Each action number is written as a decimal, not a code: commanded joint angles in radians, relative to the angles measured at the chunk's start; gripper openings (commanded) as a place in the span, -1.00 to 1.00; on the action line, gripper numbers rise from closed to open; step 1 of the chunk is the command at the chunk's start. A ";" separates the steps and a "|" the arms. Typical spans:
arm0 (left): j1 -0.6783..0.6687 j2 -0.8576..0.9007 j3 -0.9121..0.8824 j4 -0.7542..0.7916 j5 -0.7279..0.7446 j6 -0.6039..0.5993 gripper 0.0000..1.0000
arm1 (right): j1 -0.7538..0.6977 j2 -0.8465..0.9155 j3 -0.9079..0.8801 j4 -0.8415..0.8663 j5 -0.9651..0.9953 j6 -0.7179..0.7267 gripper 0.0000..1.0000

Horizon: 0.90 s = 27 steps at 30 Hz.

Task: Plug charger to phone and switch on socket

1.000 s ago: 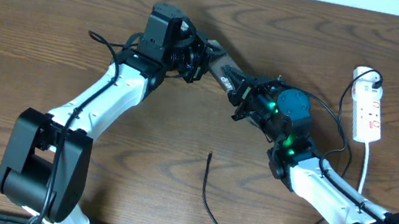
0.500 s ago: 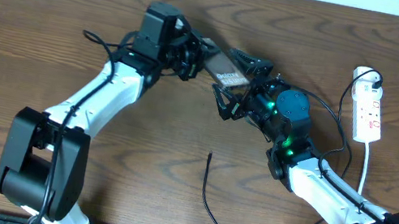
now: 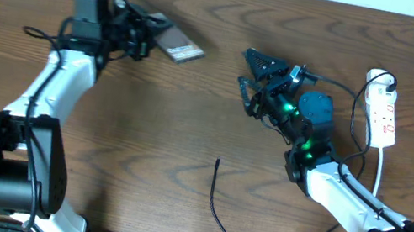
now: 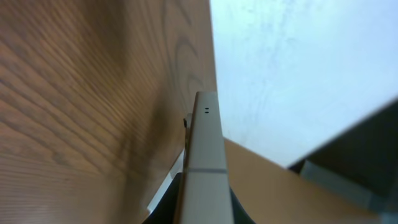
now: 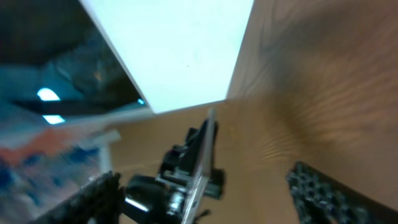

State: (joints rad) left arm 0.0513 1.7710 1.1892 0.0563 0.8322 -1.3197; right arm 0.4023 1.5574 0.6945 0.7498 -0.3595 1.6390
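At the table's far left | left gripper (image 3: 152,32) jaws clamped on one end of the phone (image 3: 181,47) | right gripper (image 3: 253,75) mid-table, jaws wide, holding nothing | charger (image 3: 216,211) loose near front edge | socket (image 3: 383,113) far right
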 commanded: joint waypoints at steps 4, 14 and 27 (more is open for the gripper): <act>0.123 -0.022 0.011 0.009 0.377 0.388 -0.85 | -0.024 -0.003 0.016 0.012 -0.129 -0.554 0.67; 0.193 -0.022 0.011 0.010 0.414 0.496 -0.85 | -0.021 -0.003 0.386 -0.829 -0.224 -0.996 0.98; 0.214 -0.022 0.011 0.009 0.418 0.524 -0.85 | 0.103 -0.003 0.506 -1.426 -0.124 -1.199 0.98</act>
State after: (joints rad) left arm 0.2611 1.7710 1.1892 0.0574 1.2064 -0.8108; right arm 0.4637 1.5589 1.1969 -0.6556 -0.4969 0.5091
